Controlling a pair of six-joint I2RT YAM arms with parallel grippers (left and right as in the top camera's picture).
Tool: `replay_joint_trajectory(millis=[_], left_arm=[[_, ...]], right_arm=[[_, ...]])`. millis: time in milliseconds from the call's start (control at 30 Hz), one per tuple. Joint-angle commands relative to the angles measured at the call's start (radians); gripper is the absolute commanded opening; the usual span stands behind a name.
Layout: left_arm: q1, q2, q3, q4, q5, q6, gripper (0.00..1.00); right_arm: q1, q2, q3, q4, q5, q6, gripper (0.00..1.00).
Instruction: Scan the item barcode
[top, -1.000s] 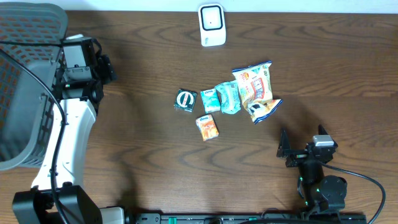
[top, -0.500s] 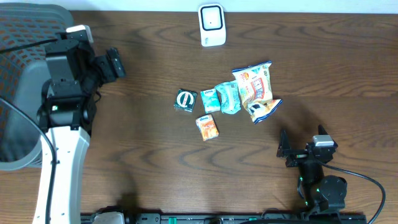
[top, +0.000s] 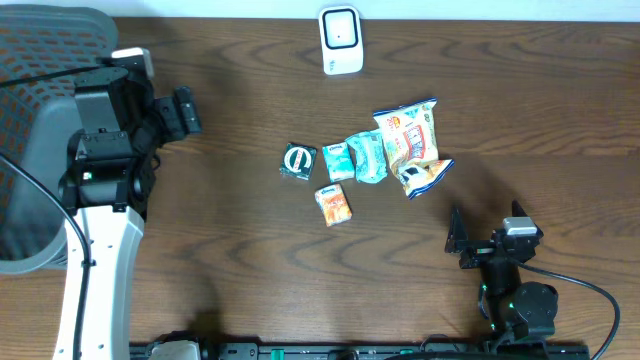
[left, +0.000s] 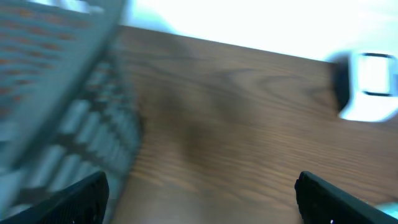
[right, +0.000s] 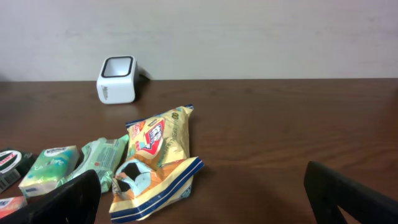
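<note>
A white barcode scanner (top: 340, 40) stands at the table's far edge; it also shows in the right wrist view (right: 117, 79) and, blurred, in the left wrist view (left: 370, 84). Several small items lie mid-table: a yellow snack bag (top: 408, 135) (right: 158, 140), a green packet (top: 367, 157), a teal tissue pack (top: 338, 162), a dark square packet (top: 298, 161) and an orange packet (top: 334, 205). My left gripper (top: 180, 112) (left: 199, 202) hangs open and empty beside the basket. Near the front right, my right gripper (top: 486, 218) (right: 202, 199) is open, empty and facing the items.
A grey mesh basket (top: 40, 150) fills the far left corner and looms blurred in the left wrist view (left: 56, 93). A pale wall runs behind the table. Bare wood lies between the basket and the items.
My left arm has risen and turned beside the basket, still open. The right arm and the items have not moved.
</note>
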Motion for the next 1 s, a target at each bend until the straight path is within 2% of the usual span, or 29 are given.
replay_joint_trajectory(millis=[0,500,733,967], left_arm=[[0.005,0.003,0.022,-0.006,-0.165,0.022,0.94],[0.079,0.1,0.021,0.011,-0.149,0.024,0.94],[0.074,0.056,0.023,0.006,-0.005,0.024,0.94],[0.008,-0.064,0.023,-0.059,0.005,0.02,0.94]], right_arm=[[-0.006,-0.005,-0.002,-0.003,0.001,-0.011,0.99],[-0.006,-0.005,-0.002,-0.003,0.001,-0.012,0.99],[-0.006,-0.005,-0.002,-0.003,0.001,-0.012,0.99],[-0.006,-0.005,-0.002,-0.003,0.001,-0.011,0.99]])
